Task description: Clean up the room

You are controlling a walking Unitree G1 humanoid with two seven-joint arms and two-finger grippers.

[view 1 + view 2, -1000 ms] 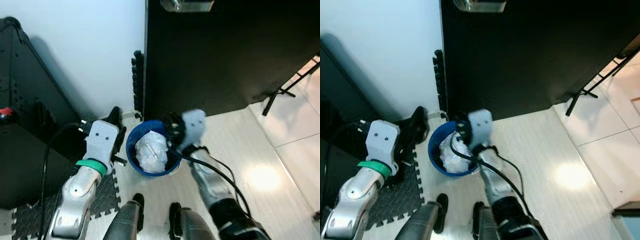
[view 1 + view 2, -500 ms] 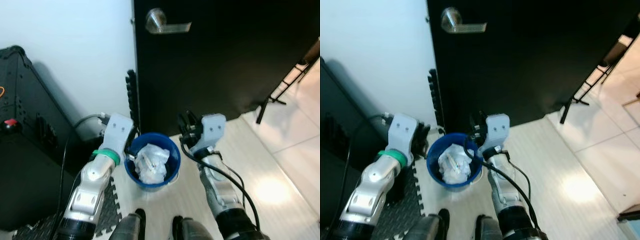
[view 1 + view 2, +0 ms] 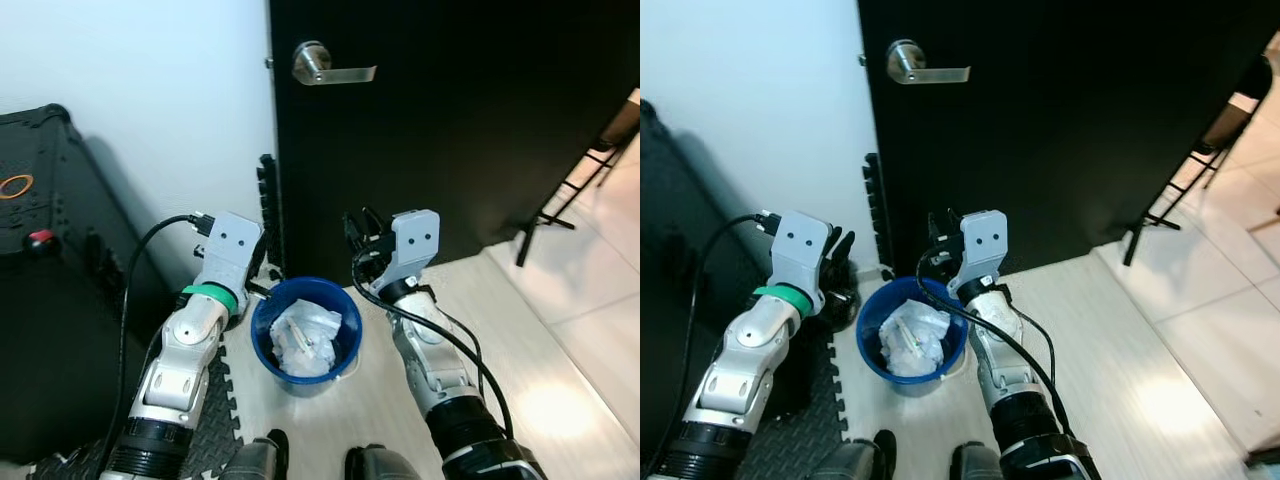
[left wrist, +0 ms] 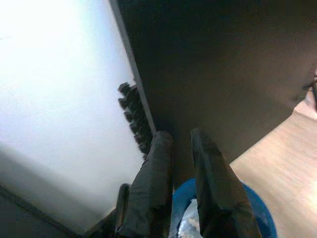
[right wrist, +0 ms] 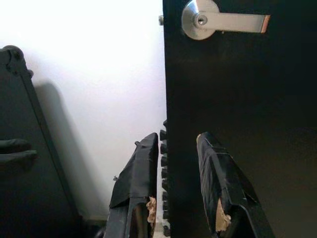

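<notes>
You have the blue bin (image 3: 306, 337) on the floor between both arms, crumpled white paper (image 3: 305, 335) inside it. Left gripper (image 4: 182, 148) hangs near the bin's far left rim, fingers slightly parted, apparently holding nothing. Right gripper (image 5: 177, 148) is raised at the bin's far right, fingers apart and empty, facing the black door (image 3: 450, 120) under its handle (image 3: 325, 68).
</notes>
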